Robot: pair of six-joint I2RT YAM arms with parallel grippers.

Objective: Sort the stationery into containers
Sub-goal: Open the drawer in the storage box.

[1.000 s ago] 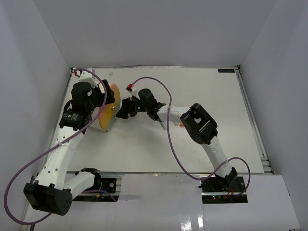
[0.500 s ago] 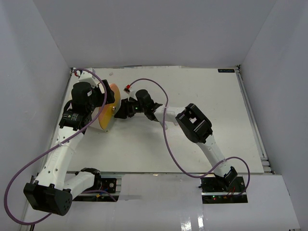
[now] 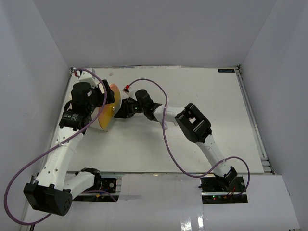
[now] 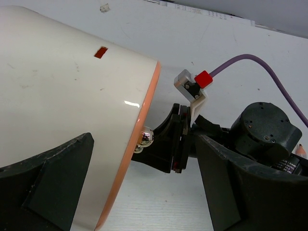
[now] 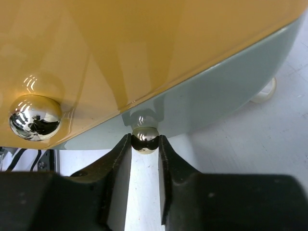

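— Right gripper (image 5: 144, 140)?
— Nearly closed, pinching the knob (image 5: 145, 137); container (image 5: 144, 48) dead ahead.
— Left gripper (image 4: 143, 149)?
— Wide open over the container, no grip visible.
— Handling?
— Probably slick, tiny metal ball; hard shell likely to slide. Pinch behind the ball, pull straight.

**One container, two knobs, two arms**

One cream container (image 4: 57, 96) lies on one worktop (image 3: 202, 86). Two shiny knobs show on the container's front, a first knob (image 5: 35, 117) and a second knob (image 5: 145, 138). Two arms meet at the container, the left arm (image 3: 60, 149) and the right arm (image 3: 211, 149).
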